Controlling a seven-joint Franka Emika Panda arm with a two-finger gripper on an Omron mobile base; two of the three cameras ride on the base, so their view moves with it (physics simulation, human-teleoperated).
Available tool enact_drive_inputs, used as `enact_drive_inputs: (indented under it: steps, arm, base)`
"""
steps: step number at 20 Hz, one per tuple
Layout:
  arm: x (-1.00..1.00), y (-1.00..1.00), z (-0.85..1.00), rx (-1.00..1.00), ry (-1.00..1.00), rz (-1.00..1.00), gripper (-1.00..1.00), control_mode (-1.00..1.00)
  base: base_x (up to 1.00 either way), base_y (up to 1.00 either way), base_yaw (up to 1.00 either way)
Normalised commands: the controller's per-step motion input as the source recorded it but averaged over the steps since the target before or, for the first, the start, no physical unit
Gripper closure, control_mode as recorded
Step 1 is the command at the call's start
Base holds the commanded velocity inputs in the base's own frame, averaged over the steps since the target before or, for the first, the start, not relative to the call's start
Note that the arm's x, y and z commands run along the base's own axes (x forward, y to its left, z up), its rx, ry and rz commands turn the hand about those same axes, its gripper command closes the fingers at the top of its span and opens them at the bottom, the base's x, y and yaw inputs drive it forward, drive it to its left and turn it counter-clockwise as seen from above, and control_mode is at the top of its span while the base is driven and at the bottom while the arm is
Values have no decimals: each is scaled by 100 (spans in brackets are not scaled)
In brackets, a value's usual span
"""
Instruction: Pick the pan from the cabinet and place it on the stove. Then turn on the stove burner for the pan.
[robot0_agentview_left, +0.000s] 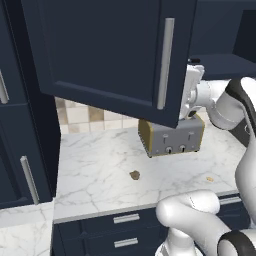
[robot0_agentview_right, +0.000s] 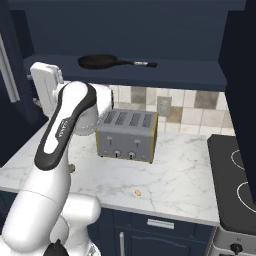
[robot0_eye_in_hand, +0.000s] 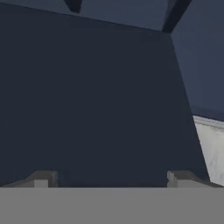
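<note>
Reaching stage — gripper (robot0_eye_in_hand: 111, 178) with jaws wide apart and empty, facing the navy cabinet (robot0_agentview_left: 100, 55); pan (robot0_agentview_right: 100, 61) sits on the shelf, upper centre — next, swing toward it

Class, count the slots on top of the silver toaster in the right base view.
4, in one row across the top of the toaster, side by side from left to right; none look hidden.

Open dark navy cabinet door (robot0_agentview_left: 110, 55) with a silver bar handle: hides the gripper's fingers and the top of the silver four-slot toaster (robot0_agentview_left: 172, 137) in the left base view. Glossy black glass stove (robot0_agentview_right: 232, 185): cut off by the right edge, partly behind a navy panel. Small brown crumb-like bits on the counter (robot0_agentview_left: 134, 175): too small to identify.
</note>
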Motion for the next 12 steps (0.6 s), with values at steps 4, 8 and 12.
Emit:
enact_drive_inputs:
  steps: [4,8,12]
  arm:
    - [-90,50,0,0,0,14,-100,-100]
    - [-86,56,0,0,0,13,-100,-100]
    - [-67,67,-4,0,0,9,-100,-100]
  base:
    - [0,0,0]
    - [0,0,0]
    - [0,0,0]
